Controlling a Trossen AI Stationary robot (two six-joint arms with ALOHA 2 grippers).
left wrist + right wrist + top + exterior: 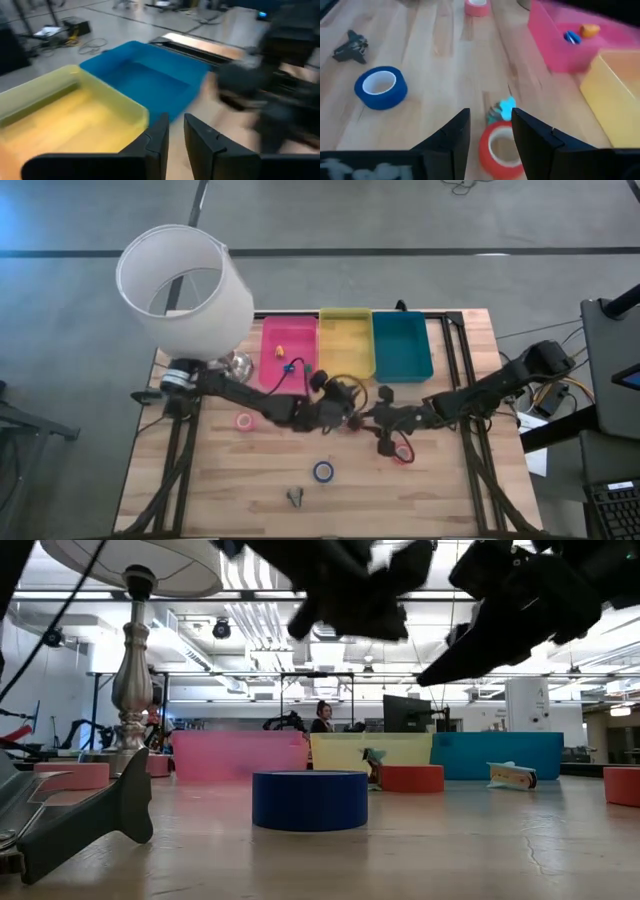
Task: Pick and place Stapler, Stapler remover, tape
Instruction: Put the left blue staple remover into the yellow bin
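The tape shows as at least four rolls lying flat on the wooden table: two red ones (500, 149), a dark blue one (323, 471) and a pink one (244, 421). The dark stapler remover (296, 497) lies near the front edge. I cannot make out the stapler. My right gripper (490, 125) is open above a red roll (403, 453), its fingers clear of it. At mid-table my left gripper (175, 131) hangs in the air, pointing toward the bins. Its fingers stand a narrow gap apart with nothing between them.
Pink (288, 352), yellow (346, 342) and blue (402, 345) bins stand in a row at the far edge; small pieces lie in the pink one. A lamp with a white shade (185, 285) stands at the far left. A small teal piece (506, 106) lies by a red roll.
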